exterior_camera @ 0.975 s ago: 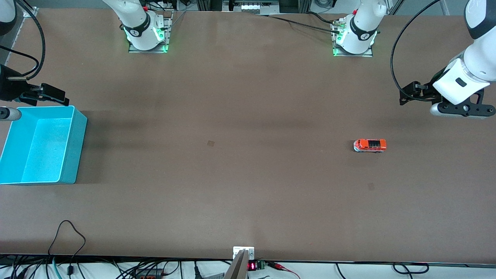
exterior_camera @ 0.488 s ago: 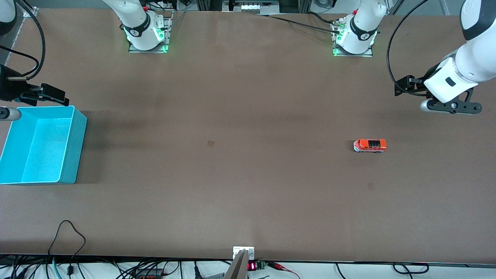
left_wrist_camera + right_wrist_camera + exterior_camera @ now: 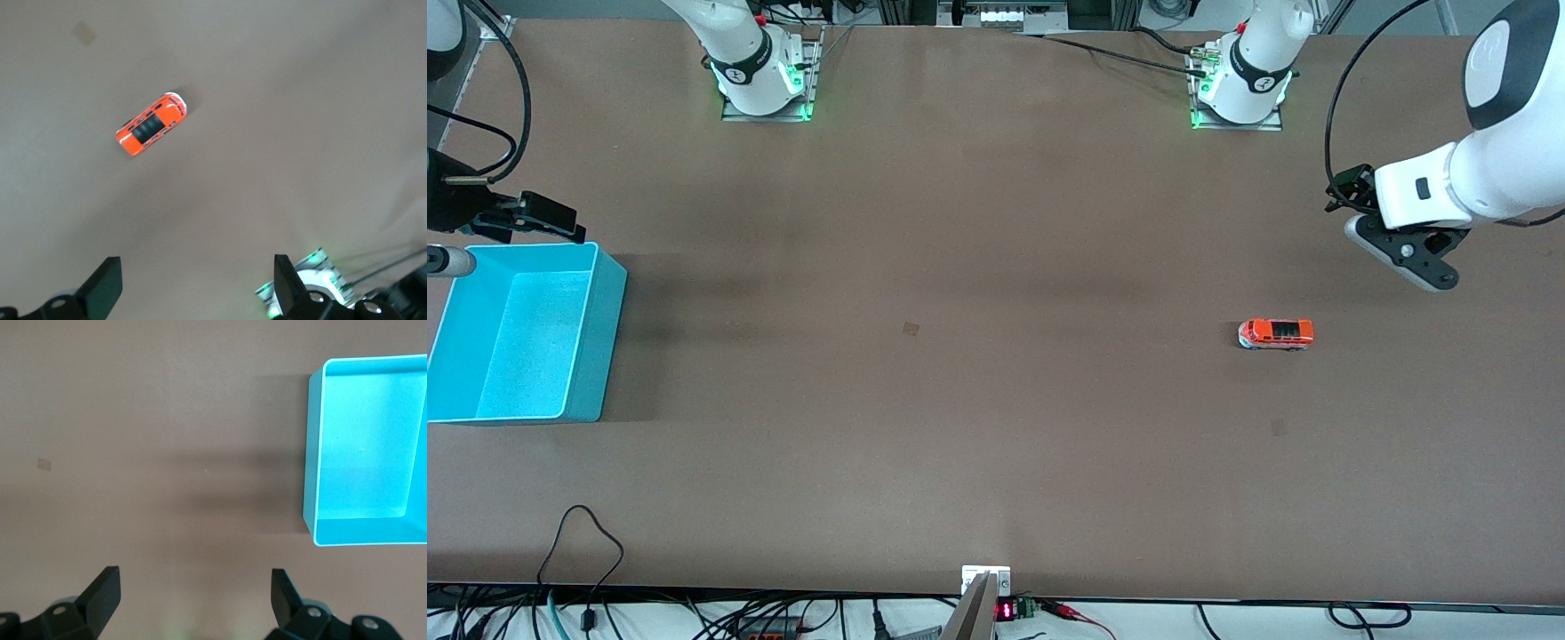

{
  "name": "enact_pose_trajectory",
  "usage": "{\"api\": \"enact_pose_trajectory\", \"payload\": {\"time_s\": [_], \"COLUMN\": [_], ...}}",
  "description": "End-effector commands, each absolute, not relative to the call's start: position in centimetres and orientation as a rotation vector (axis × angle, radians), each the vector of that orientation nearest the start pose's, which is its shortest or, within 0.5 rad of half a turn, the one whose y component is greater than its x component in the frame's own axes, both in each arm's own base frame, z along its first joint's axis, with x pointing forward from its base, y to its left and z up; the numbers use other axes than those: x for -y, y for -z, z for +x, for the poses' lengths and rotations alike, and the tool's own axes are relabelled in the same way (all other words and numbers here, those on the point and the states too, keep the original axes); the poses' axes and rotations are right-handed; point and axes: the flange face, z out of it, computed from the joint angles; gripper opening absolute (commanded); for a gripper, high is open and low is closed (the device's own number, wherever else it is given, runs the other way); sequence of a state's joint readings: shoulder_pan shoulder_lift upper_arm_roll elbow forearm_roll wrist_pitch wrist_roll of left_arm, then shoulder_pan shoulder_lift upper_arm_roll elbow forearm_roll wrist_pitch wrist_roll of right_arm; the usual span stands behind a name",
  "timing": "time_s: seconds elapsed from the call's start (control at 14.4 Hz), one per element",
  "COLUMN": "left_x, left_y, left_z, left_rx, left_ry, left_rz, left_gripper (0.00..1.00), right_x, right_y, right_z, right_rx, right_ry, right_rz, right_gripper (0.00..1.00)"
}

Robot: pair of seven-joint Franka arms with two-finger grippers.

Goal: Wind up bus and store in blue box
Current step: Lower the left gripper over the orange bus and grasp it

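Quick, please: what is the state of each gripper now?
Left gripper: open, empty, over bare table near the bus.
Right gripper: open, empty, beside the blue box.

Bus [image 3: 1276,334]: on the table [image 3: 996,400], upright on its wheels, toward the left arm's end, lengthwise along the table. Left gripper [image 3: 193,287]: up over bare table beside the bus, fingers spread, nothing between them, the bus clear of them. Blue box [image 3: 516,333]: on the table at the right arm's end, well apart from the bus, nothing in it. Right gripper [image 3: 193,600]: over bare table just beside the box, fingers spread, nothing held.
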State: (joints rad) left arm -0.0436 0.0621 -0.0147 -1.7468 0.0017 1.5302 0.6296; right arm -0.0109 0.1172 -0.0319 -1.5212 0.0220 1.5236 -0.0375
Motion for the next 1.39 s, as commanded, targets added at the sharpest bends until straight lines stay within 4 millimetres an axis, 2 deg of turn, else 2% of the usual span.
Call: {"api": "enact_pose_trajectory", "payload": {"time_s": [0.0,0.14,0.28,0.56,0.91,1.05,1.11,1.32], "left_x": [2.8,1.6,1.2,0.1,-0.1,-0.7,-0.6,-0.5], "left_y": [-48.7,-45.2,-41.9,-33.0,-24.1,-22.0,-21.6,-19.9], "left_z": [55.9,56.8,57.1,57.0,57.4,57.5,57.3,55.5], "left_rx": [-1.320,-1.472,-1.650,-1.924,-2.125,-2.172,-2.178,-2.173], "left_ry": [-0.447,-0.419,-0.323,-0.193,-0.134,-0.085,-0.074,-0.053], "left_rz": [-2.917,-2.864,-2.766,-2.570,-2.398,-2.329,-2.316,-2.305], "left_gripper": [1.00,1.00,1.00,1.00,1.00,1.00,1.00,1.00], "right_x": [0.6,0.7,0.9,0.8,0.7,0.6,0.6,0.6], "right_y": [-58.2,-58.2,-58.2,-58.2,-58.2,-58.1,-58.1,-58.1], "right_z": [58.0,58.0,58.0,58.1,58.0,58.1,58.1,58.1], "right_rx": [0.029,0.029,0.027,0.022,0.022,0.024,0.024,0.022], "right_ry": [-0.163,-0.166,-0.166,-0.163,-0.165,-0.165,-0.165,-0.165], "right_rz": [-3.133,-3.161,-3.159,-3.152,-3.149,-3.149,-3.149,-3.149], "right_gripper": [1.00,1.00,1.00,1.00,1.00,1.00,1.00,1.00]}}
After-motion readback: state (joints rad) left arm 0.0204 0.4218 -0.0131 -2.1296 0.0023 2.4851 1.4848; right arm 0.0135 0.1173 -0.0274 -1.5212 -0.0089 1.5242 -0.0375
